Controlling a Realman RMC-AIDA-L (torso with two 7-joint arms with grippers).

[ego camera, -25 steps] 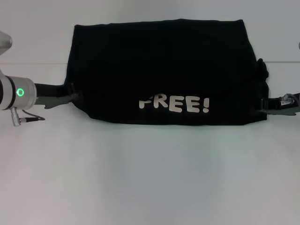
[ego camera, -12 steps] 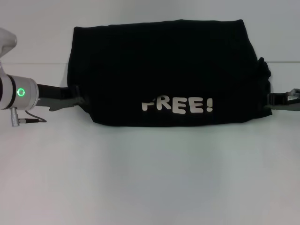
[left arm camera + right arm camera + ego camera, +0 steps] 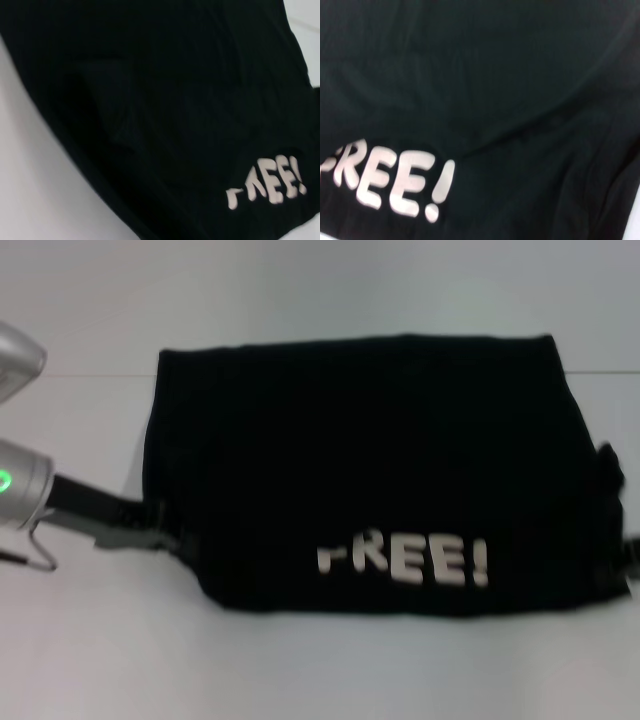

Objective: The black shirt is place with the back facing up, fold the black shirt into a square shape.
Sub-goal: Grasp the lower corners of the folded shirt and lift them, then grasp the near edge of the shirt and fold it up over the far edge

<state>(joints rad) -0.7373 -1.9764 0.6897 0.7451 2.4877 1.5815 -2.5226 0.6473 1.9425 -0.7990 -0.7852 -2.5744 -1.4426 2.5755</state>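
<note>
I see the black shirt [image 3: 370, 460] lying folded into a wide rectangle on the white bench [image 3: 300, 670], "FREE!" lettering [image 3: 405, 560] along its near edge. My left tool [image 3: 170, 535] touches its left edge, my right tool [image 3: 630, 560] its right edge; both grip it.

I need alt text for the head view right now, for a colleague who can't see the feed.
A black shirt, folded into a wide rectangle with white "FREE!" lettering near its front edge, lies on a white table. The left gripper is at its left edge; the right gripper barely shows at the right edge.
</note>
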